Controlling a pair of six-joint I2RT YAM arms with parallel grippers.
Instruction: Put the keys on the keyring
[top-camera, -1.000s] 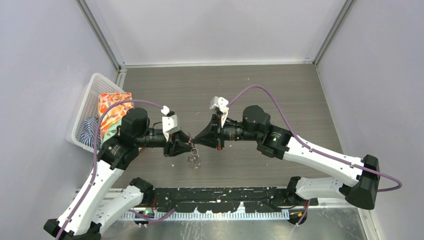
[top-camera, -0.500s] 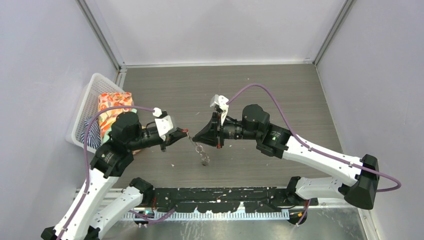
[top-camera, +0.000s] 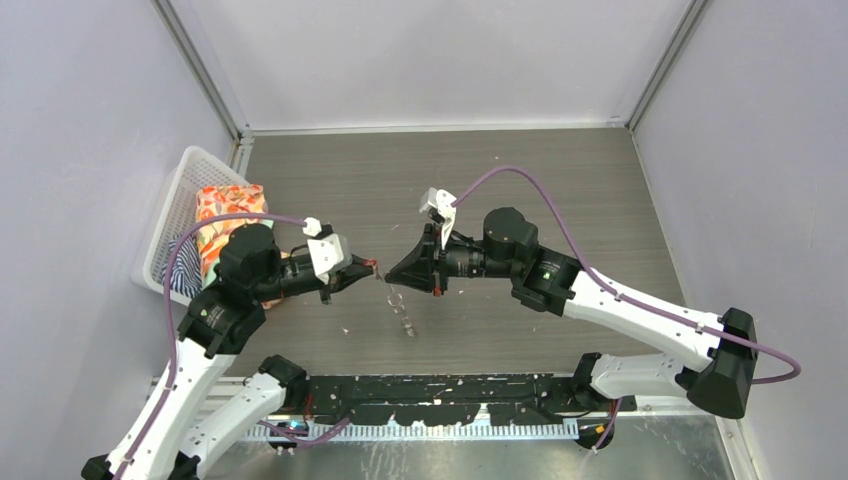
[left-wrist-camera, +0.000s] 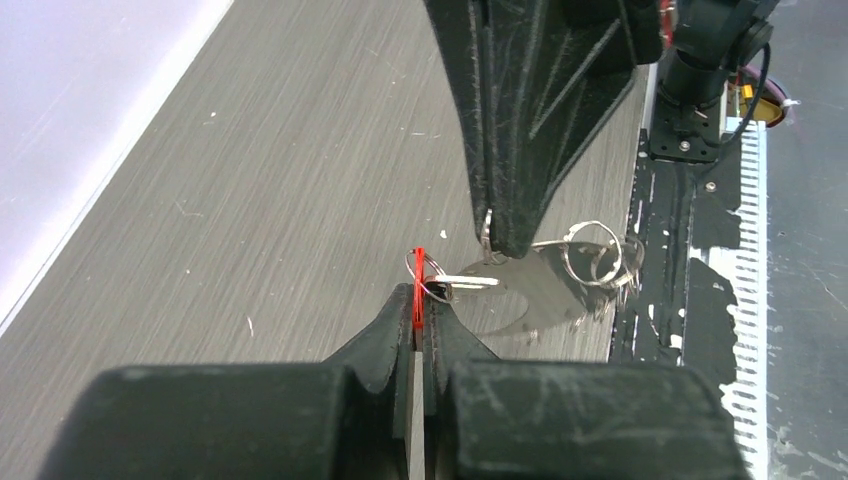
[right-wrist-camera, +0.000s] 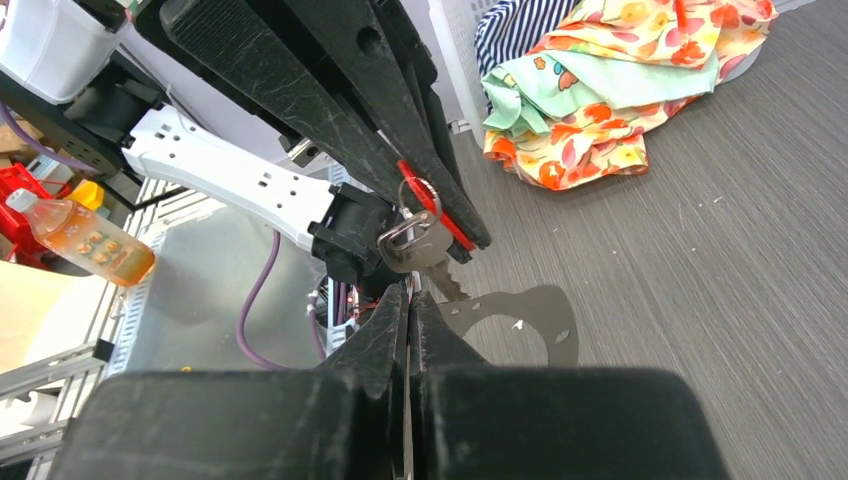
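Well to the left of the keyring (top-camera: 405, 318), a white basket (top-camera: 170, 212) is sitting by the wall with flowered cloth (top-camera: 222, 215) bunched inside. Just left of the keyring, the left gripper (top-camera: 366, 267) is pinching the key (left-wrist-camera: 418, 285) by its small silver loop, jaws pressed tight. That loop is leaning toward the keyring, but I cannot tell whether it is linked to the bunch. The keyring is dangling above the table, several loops and a flat silver tag (right-wrist-camera: 520, 312) hanging together. Just right of it, the right gripper (top-camera: 392, 277) is clamping shut on the keyring's top. By my reading the job is sitting at the threading step: both pieces are being held close together, and the key is probably not yet seated on the ring. Under the keyring, the grey wood-grain table (top-camera: 560, 190) is showing scuffs and white flecks, and plain pale walls (top-camera: 430, 60) are closing it in.
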